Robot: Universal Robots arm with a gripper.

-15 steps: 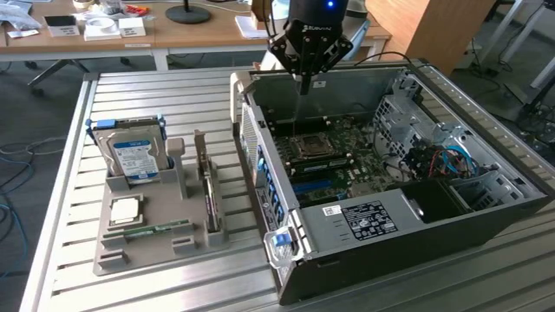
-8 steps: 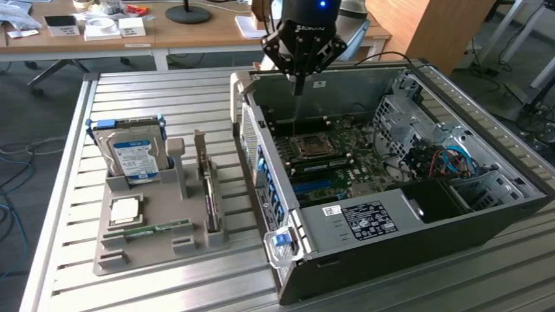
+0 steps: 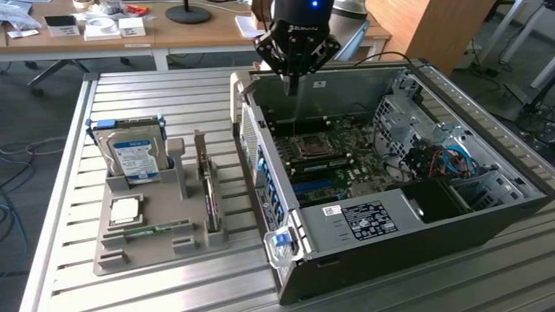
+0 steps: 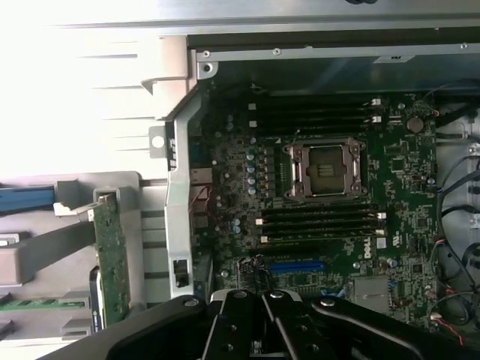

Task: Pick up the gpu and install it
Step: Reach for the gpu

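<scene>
**Robotics lab / office workspace**

Ribbed silver aluminium worktable (image 3: 147, 97) w/ open black-and-grey metal PC tower (image 3: 416, 240) & grey plastic parts holder (image 3: 143, 244). Behind: light wooden desks (image 3: 173, 36) w/ small white boxes (image 3: 132, 27). Loose cables (image 3: 22, 153) on grey floor.

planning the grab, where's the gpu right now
In the exterior view the gpu stands on edge in the grey holder, between the hard drive to that view's left and the open computer case.

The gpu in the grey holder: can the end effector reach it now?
Probably yes. The gpu stands on edge beside the case, its top edge bare; the end effector hangs over the open case.
</scene>
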